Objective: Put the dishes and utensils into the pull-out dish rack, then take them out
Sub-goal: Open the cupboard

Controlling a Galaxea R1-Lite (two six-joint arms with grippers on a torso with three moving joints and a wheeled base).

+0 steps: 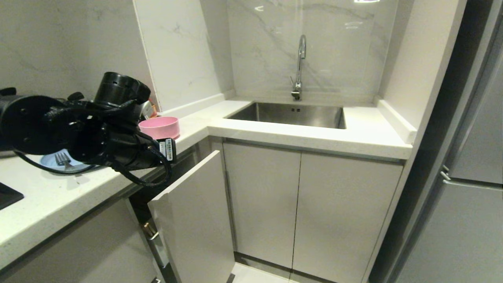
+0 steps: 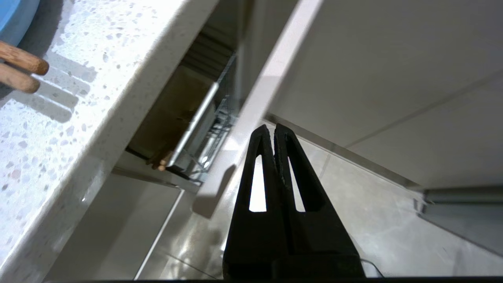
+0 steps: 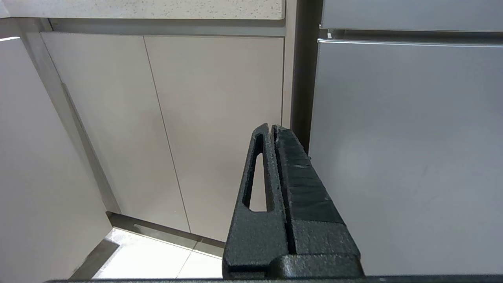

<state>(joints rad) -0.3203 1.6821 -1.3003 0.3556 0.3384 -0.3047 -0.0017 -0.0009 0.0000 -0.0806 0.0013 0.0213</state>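
Wooden utensil handles, 2 of them, stick out over the edge of the blue plate [image 1: 51, 162], which carries the fork [image 1: 62, 159]; the pink bowl [image 1: 160, 127] sits farther back. Left end effector [image 2: 273, 129] hangs clenched and empty over the pull-out dish rack [image 2: 204, 137], only slightly drawn out, its pale front panel [image 1: 192, 212] ajar. Right end effector [image 3: 271, 129], clenched, is low before the cabinet doors [image 3: 177, 118]. Sink [image 1: 290, 114] and faucet [image 1: 299, 67] stand just right of centre.
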